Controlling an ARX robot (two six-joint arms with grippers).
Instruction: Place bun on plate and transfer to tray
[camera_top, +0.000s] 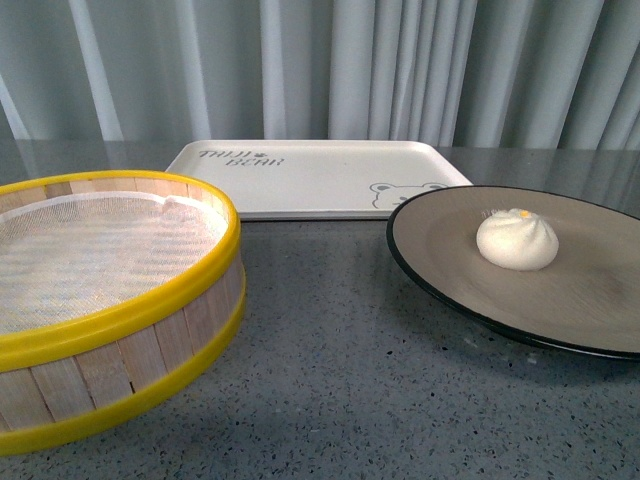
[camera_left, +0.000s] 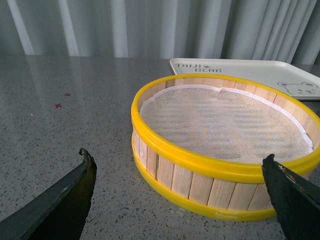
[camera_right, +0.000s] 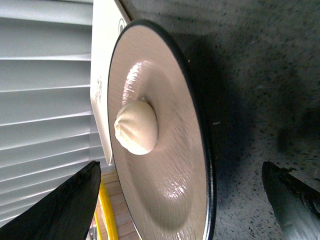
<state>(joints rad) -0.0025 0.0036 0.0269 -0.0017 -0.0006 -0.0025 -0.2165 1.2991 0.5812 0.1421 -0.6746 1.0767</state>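
In the front view the bun (camera_top: 517, 240) sits on the plate (camera_top: 590, 295), a little back of the middle, pleated top and orange dot facing up. It is round, so it has no long axis. It looks soft and light and would likely dent under a pinch. The plate lies flat on the table (camera_top: 350, 400), just in front of the tray's (camera_top: 310, 175) right corner. The tray's long side runs left to right. A bamboo steamer (camera_top: 120, 310) stands to the left, holding only its cloth.

In the left wrist view the left gripper (camera_left: 179, 162) is spread wide and grasps nothing, facing the steamer.

In the right wrist view the right gripper (camera_right: 181, 167) is likewise spread, its 2 fingers apart from the plate and touching nothing. The plate looks stiff, heavier than the bun, breakable, and its glossy black rim probably slippery. I judge the near rim the best hold, kept level so the bun does not roll.
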